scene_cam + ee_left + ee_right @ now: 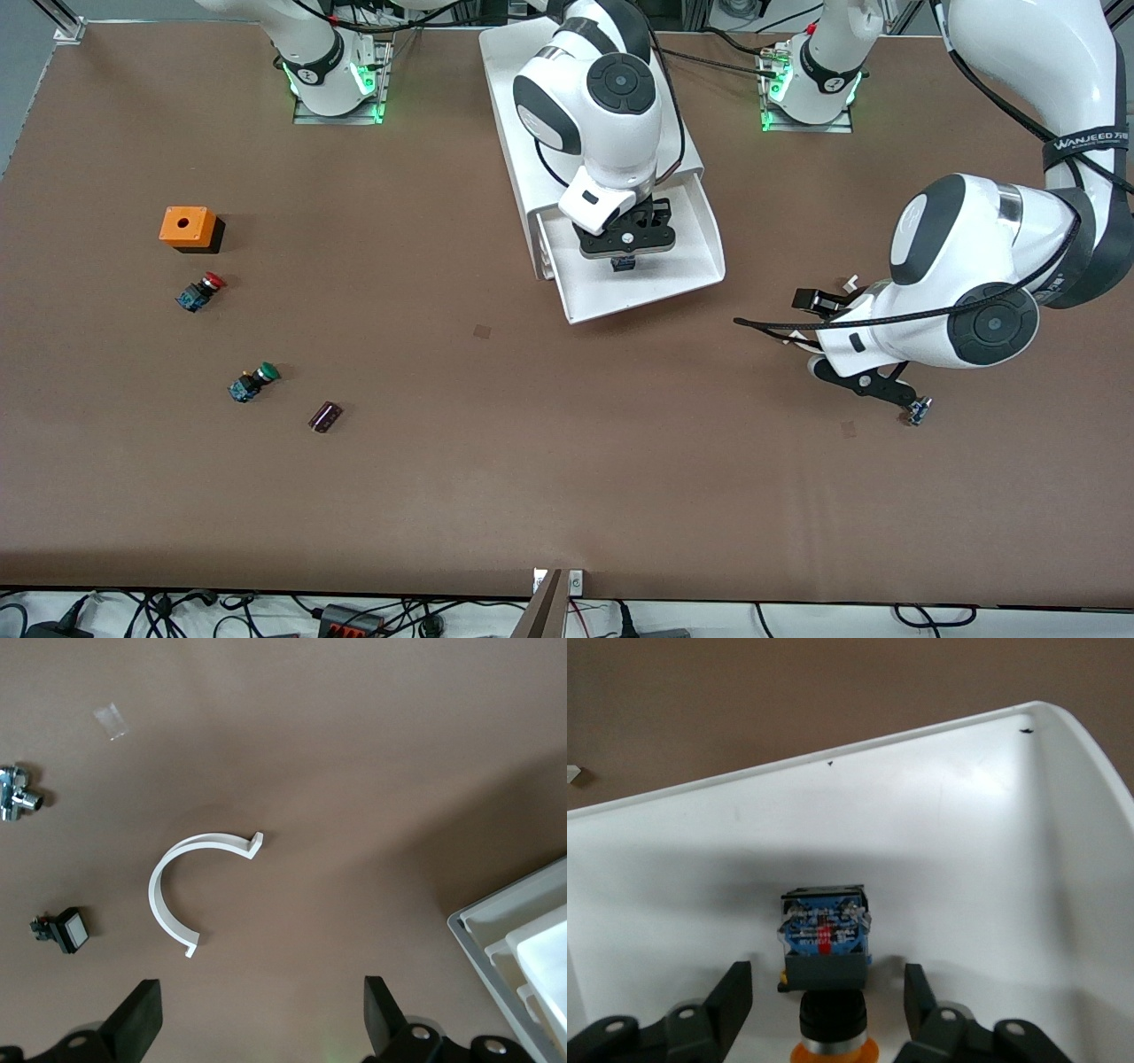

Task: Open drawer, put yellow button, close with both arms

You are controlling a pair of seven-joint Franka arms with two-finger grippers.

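Yellow button lying in the open white plastic drawer (700, 257), right gripper (625, 241) above it.

In the right wrist view the yellow-capped push-button with black-and-blue body (825, 974) lies on the drawer floor between the right gripper's spread fingers (731, 1001), which stand clear of it. The left gripper (257, 1019) hovers with jaws wide apart over the brown table (532, 461) beside the drawer, above a curved white plastic strip (173, 895).

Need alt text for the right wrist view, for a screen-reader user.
The yellow button lies on the floor of the open white drawer, between the spread fingers of the right gripper, which are not touching it. Brown table shows past the drawer's rim.
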